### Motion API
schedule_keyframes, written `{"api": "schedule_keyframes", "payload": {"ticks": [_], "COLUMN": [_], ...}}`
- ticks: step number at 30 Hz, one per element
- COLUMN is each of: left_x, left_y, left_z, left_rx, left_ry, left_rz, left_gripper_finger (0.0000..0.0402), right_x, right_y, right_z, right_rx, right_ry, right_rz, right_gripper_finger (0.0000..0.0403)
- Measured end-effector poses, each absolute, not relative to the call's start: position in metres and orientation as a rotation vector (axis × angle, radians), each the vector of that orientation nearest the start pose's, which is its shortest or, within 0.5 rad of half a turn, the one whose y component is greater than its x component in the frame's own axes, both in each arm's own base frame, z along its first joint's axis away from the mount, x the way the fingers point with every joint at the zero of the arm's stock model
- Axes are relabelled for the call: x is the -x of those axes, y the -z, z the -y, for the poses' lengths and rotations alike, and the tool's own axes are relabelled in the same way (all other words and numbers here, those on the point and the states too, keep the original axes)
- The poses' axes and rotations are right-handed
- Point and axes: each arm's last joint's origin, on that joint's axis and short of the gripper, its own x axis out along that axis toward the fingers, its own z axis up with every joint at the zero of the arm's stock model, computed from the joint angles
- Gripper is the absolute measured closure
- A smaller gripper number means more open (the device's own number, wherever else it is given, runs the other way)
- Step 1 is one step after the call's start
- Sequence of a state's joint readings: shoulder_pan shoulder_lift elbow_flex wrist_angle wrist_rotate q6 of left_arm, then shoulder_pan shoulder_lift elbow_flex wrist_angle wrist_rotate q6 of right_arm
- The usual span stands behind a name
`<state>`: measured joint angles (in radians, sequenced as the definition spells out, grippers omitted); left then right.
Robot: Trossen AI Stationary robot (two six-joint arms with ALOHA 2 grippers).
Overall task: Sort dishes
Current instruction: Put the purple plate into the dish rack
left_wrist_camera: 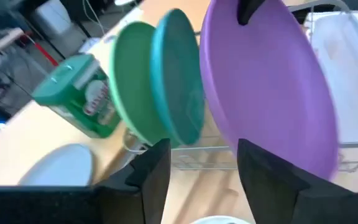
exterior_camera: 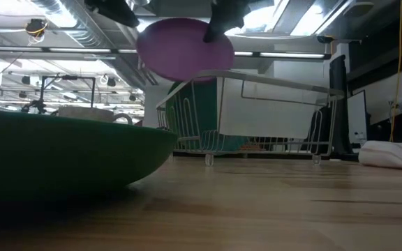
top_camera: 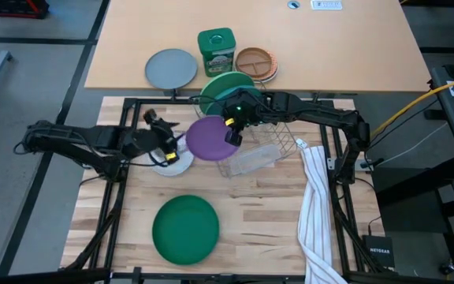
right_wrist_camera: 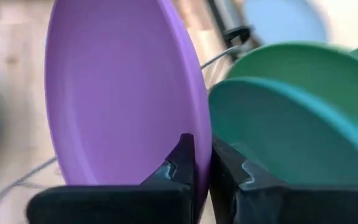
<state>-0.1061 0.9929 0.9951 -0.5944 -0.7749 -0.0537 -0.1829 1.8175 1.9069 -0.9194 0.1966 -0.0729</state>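
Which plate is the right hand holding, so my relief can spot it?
Start at the wire rack in the middle of the wooden table. At its left edge, next to the green plate and teal plate standing in it, the right hand holds a plate by its rim. It is the only purple one.

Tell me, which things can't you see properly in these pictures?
- White saucer: high view, mostly hidden under the left gripper, which stands open.
- Round purple plate: rim hidden where the right gripper pinches it.
- Big dark green plate: low view, cut off by the left edge.
- Green tub: left wrist view, label too blurred to read.
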Motion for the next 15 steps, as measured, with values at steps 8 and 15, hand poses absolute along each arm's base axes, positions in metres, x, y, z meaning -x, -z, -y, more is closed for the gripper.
{"api": "schedule_keyframes", "payload": {"ticks": [8,15], "left_x": [-0.151,-0.120], "left_y": [-0.357,-0.356], "left_z": [-0.014,-0.021], "left_rx": [-0.225,-0.162], "left_ry": [-0.715,-0.773], "left_rz": [-0.466,-0.482], "left_gripper_finger": [0.0225,0.0225], "right_x": [-0.377,-0.373], "right_y": [-0.371,-0.371], "right_z": [0.083,0.099], "right_rx": [0.369,0.478], "right_ry": [0.489,0.550], "right_rz": [-0.926,-0.980], "right_gripper_finger": [0.0378,0.0379]}}
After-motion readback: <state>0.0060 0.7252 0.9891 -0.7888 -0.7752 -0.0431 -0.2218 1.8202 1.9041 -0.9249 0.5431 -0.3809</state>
